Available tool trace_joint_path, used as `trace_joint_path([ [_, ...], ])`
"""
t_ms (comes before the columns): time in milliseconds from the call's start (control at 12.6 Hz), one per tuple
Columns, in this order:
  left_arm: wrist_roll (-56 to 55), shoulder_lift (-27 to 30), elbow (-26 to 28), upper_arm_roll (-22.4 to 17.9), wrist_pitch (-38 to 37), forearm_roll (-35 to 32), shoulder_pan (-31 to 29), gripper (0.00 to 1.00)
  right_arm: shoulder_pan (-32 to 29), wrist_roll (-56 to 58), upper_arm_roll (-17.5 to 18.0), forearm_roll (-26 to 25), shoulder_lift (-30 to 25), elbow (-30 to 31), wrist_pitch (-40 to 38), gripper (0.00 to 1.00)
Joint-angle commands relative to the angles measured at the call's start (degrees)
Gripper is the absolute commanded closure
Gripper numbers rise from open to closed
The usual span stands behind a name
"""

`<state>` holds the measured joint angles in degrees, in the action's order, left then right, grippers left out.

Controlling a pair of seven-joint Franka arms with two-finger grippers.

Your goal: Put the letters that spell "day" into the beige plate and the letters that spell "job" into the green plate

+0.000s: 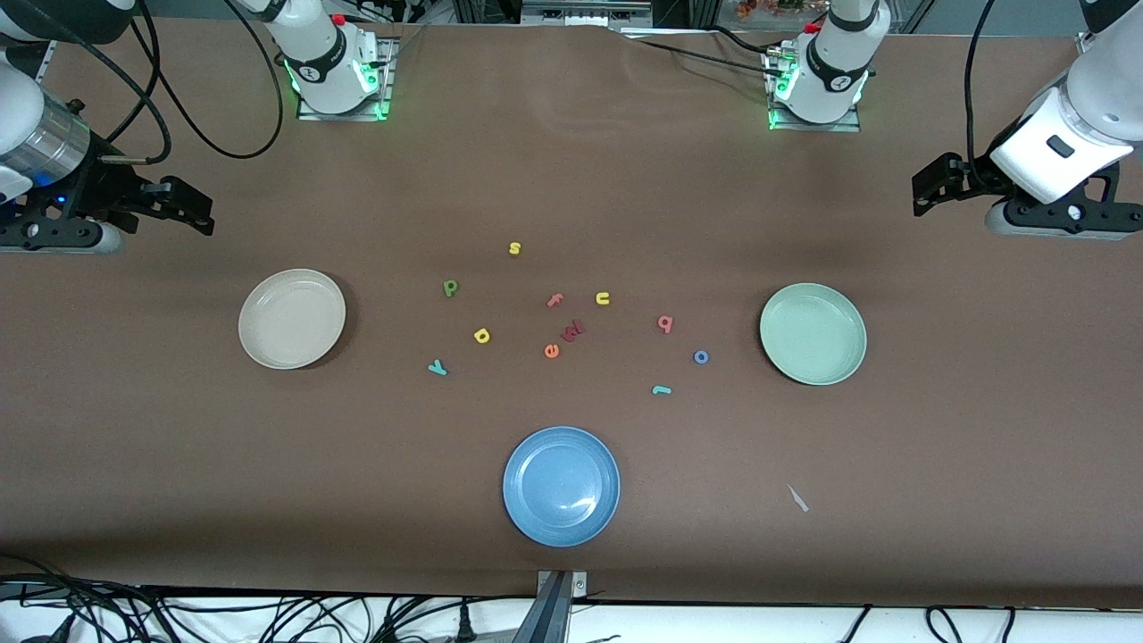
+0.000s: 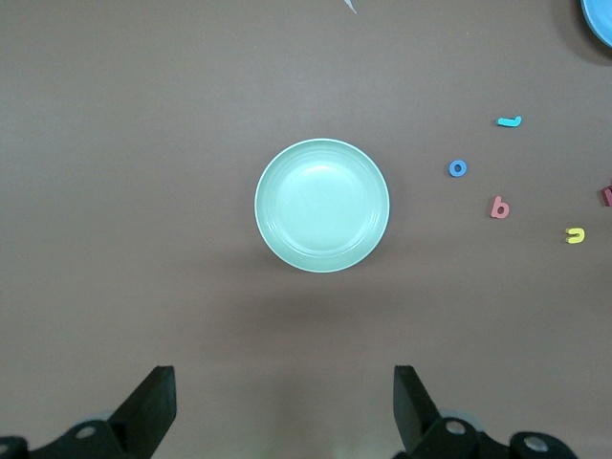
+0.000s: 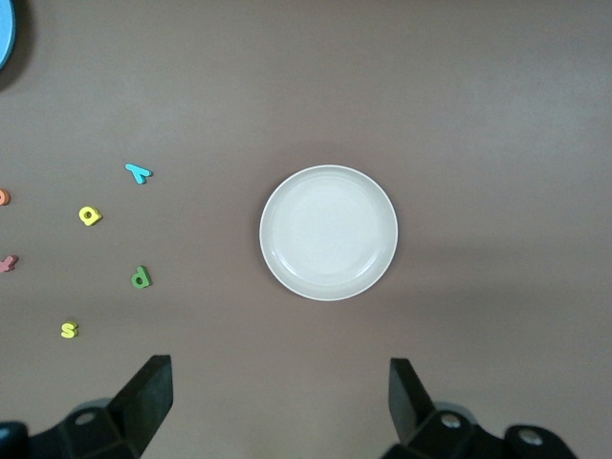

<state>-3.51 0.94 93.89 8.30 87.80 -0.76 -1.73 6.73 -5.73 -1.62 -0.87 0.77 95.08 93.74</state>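
**Plates bare, letters loose on the cloth**

Beige plate point(image 1: 292, 319) lies under the right gripper point(image 3: 277, 397), whose jaws stand wide and hold nothing. Green plate point(image 1: 813, 333) lies likewise under the left gripper point(image 2: 284, 402), also wide and holding nothing. Between the plates the small letters are scattered: green d point(image 1: 450, 288), yellow a point(image 1: 481, 336), teal y point(image 1: 437, 367) toward the right gripper's plate; pink b point(image 1: 664, 323), blue o point(image 1: 701, 357), teal j point(image 1: 661, 389) toward the left gripper's.
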Motion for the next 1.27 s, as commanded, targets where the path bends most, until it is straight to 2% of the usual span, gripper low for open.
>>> trace_joint_path([
  [0,0.69,-0.33,-1.16,0.31,-0.96,0.93,-0.64,0.00,-0.32,0.02,0.04,0.34,0.29,-1.04,-0.93,0.00],
  [715,1.48,-0.77,-1.25,-0.13,-0.96,1.02,-0.82,0.00,-0.32,-0.33,0.04,0.25,0.29,-1.04,-0.84,0.00],
  [1192,8.07,-1.56,-1.25,-4.00,-0.26,1.29,-0.64,0.00,-0.32,-0.25,0.04,0.25,0.29,-1.04,-0.84,0.00],
])
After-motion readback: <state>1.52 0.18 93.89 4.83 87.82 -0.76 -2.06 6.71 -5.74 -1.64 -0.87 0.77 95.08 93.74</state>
